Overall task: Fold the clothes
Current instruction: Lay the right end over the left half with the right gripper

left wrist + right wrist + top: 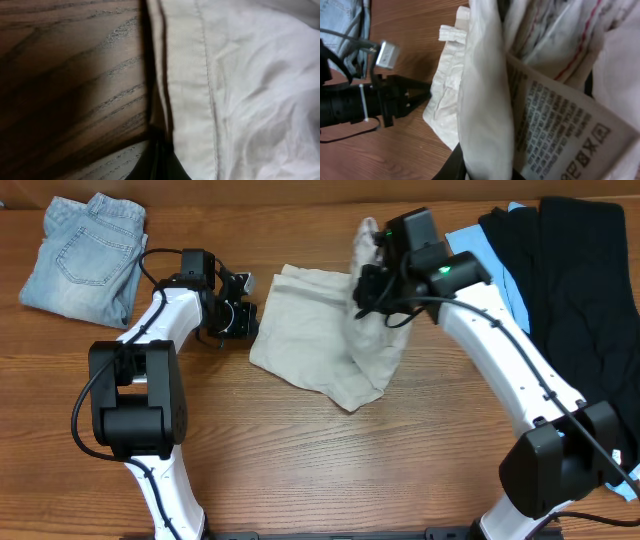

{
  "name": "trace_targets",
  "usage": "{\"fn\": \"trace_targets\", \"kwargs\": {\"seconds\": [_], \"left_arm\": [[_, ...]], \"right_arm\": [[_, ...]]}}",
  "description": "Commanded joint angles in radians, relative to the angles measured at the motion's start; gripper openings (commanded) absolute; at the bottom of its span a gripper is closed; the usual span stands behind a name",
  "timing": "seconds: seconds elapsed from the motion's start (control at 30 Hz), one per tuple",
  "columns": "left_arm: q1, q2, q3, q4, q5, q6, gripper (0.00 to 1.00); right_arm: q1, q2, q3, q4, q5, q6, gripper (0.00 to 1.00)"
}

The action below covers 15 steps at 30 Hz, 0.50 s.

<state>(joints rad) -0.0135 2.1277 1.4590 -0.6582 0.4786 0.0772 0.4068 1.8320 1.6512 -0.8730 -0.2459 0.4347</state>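
Observation:
The beige shorts (305, 335) lie crumpled at the middle of the table. My right gripper (372, 285) is shut on their right part and holds it bunched up off the table. In the right wrist view, the fabric (480, 75) runs between the fingers (487, 172), with the white printed label (555, 130) beside it. My left gripper (243, 315) is at the shorts' left edge. In the left wrist view, its fingers (159, 162) are together on the stitched hem (185, 75).
Pale denim shorts (85, 255) lie at the back left. A black garment (570, 280) lies over a light-blue piece (490, 255) at the back right. Bare wooden table (330, 470) is at the front. The left arm (350, 102) shows in the right wrist view.

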Motion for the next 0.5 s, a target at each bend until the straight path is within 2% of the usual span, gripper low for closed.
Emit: {"fn": "trace_targets", "kwargs": {"seconds": [0.0,0.47], "left_arm": [[-0.017,-0.002,-0.013,0.000,0.021,-0.014,0.04],[-0.054,-0.002,-0.013,0.009,0.016,-0.014,0.04]], "right_arm": [[0.047,0.027,0.030,0.030,0.051,0.068,0.10],[0.232,0.163,0.024,0.246,0.047,0.190,0.11]]}}
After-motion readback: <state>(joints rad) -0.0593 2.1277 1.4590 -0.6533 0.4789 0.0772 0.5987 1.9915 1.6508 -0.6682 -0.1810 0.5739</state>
